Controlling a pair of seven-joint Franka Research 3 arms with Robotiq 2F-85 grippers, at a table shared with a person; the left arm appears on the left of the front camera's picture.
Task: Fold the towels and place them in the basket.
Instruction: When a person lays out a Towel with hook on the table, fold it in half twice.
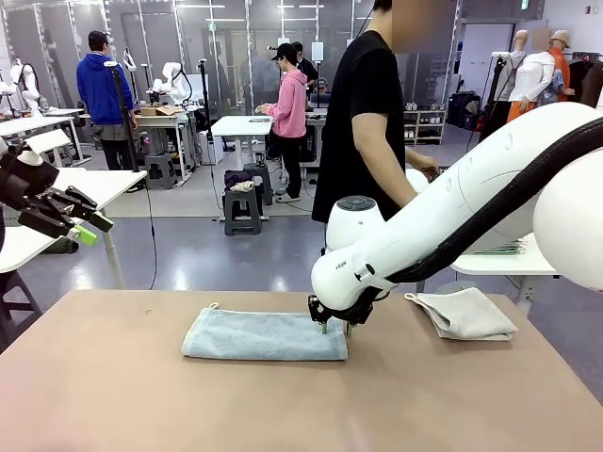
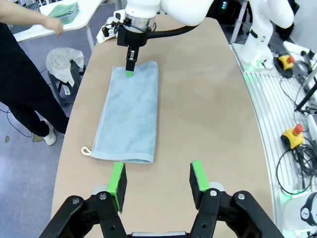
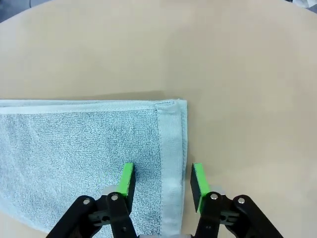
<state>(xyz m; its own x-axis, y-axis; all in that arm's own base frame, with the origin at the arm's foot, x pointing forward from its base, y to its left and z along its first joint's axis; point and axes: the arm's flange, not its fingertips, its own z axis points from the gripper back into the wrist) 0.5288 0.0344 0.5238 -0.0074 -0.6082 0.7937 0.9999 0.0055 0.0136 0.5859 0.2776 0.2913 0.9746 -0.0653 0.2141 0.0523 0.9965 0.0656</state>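
A light blue towel lies folded into a long strip across the middle of the table. My right gripper stands open, low over the strip's right end. In the right wrist view its green pads straddle the hemmed short edge of the blue towel, which lies flat between them. My left gripper hangs open, high off the table's left side. From there it looks down the length of the blue towel. A beige-grey towel lies folded at the far right edge. The basket is out of view.
A person in black stands at the far side, one hand reaching toward a side table that holds a stack of green towels. A whitish cloth heap sits on a dark stand beside the table.
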